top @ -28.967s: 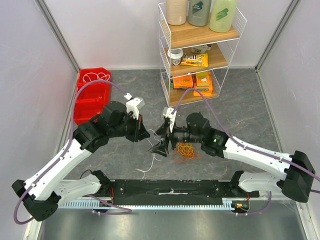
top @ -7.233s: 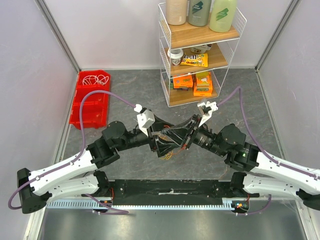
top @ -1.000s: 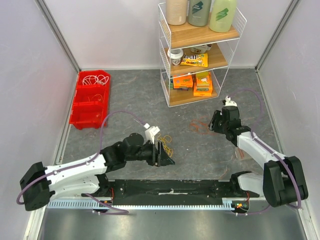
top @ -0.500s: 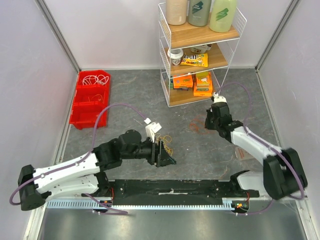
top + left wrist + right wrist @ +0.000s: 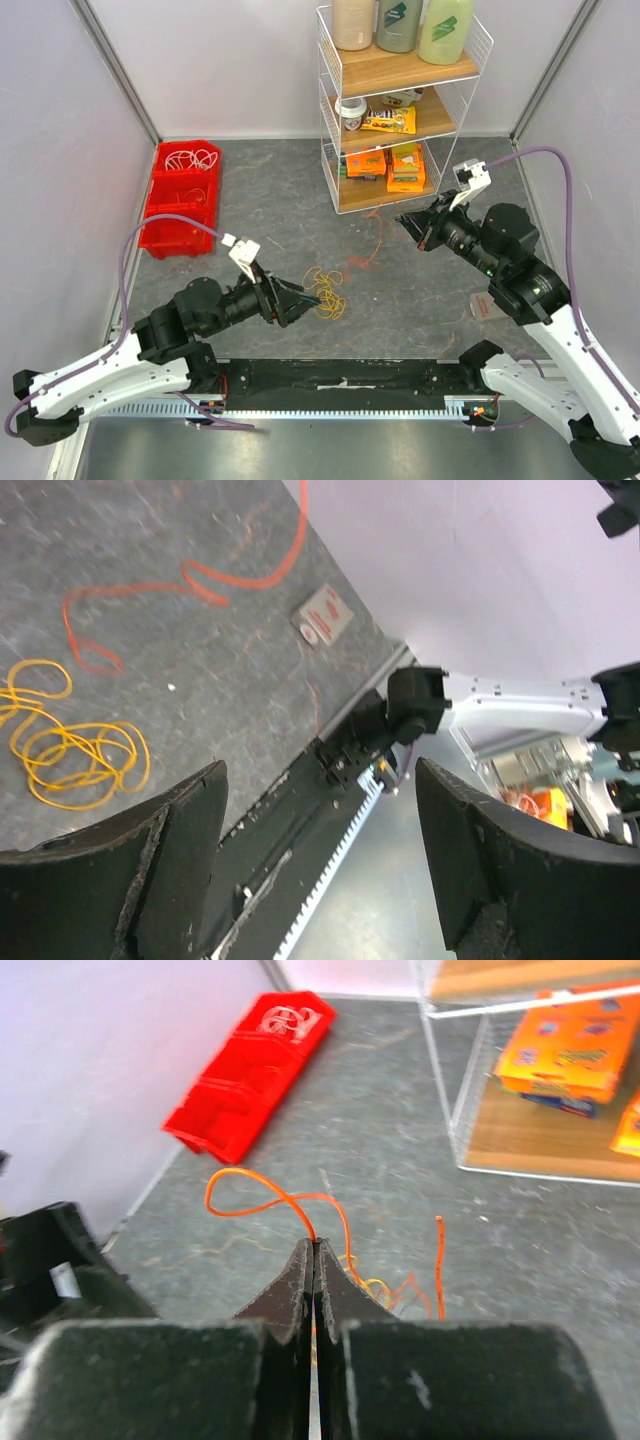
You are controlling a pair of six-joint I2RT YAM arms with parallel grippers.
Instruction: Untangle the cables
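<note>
In the top view, the left gripper (image 5: 300,303) is held well above the near middle of the grey table (image 5: 270,190), its tips just left of the yellow cable (image 5: 325,293), a loose coil lying flat on the table. The right gripper (image 5: 406,223) hangs over the far right part of the table, near the foot of the wire shelf (image 5: 400,72). The orange cable (image 5: 378,240) runs from that gripper's tip down and nearer, ending just to the right of the yellow coil; whether the 2 touch cannot be told here. At far left stands a red bin (image 5: 178,222) with white cables (image 5: 192,157) coiled in its farthest compartment. A small card (image 5: 483,305) lies flat at near right.

In the left wrist view, the left gripper (image 5: 318,780) has its 2 fingers spread wide with nothing between them. The yellow cable (image 5: 70,750) lies on the table beyond the left finger, and the orange cable (image 5: 180,580) snakes past it toward the card (image 5: 325,615).

In the right wrist view, the right gripper (image 5: 314,1250) is pressed closed with the orange cable (image 5: 270,1195) pinched at its tips; the cable arcs up in a loop to the left. The red bin (image 5: 250,1080) sits beyond, and orange boxes (image 5: 575,1055) sit on the shelf (image 5: 520,1140) at right.
</note>
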